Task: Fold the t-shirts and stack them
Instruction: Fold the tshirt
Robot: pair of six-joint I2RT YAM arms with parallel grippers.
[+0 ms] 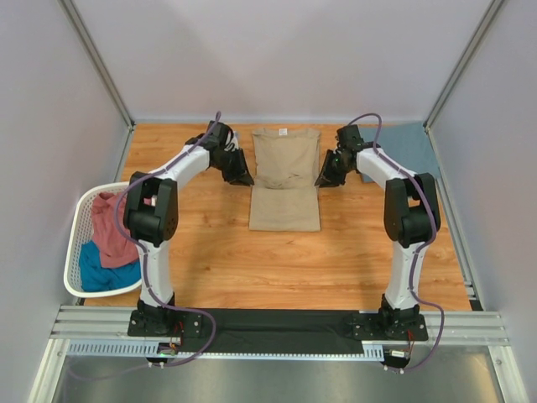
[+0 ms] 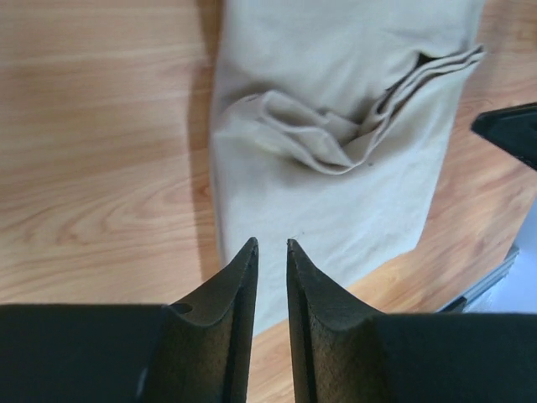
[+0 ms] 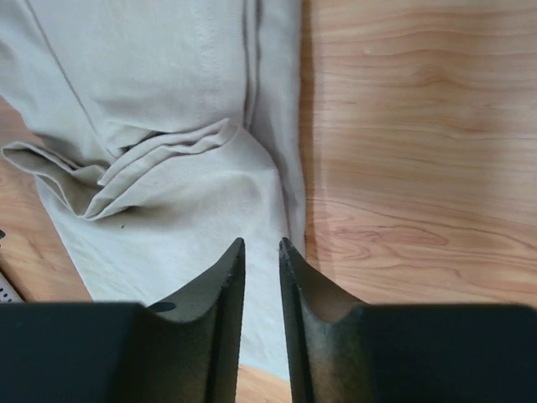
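Tan cotton t-shirt (image 1: 285, 180) lies at the far centre of the wooden table (image 1: 210, 243), sides folded in, with a bunched ridge of cloth across its middle. Left gripper (image 2: 271, 243) sits at the shirt's left edge, right gripper (image 3: 260, 242) at its right edge. Each has its jaws parted by a narrow slit, with nothing between them.

Risk: the ridge looks loose, so a fold laid over it would likely come out lumpy or skewed. Both tools hang close to the cloth, and a careless lift could snag and drag it.
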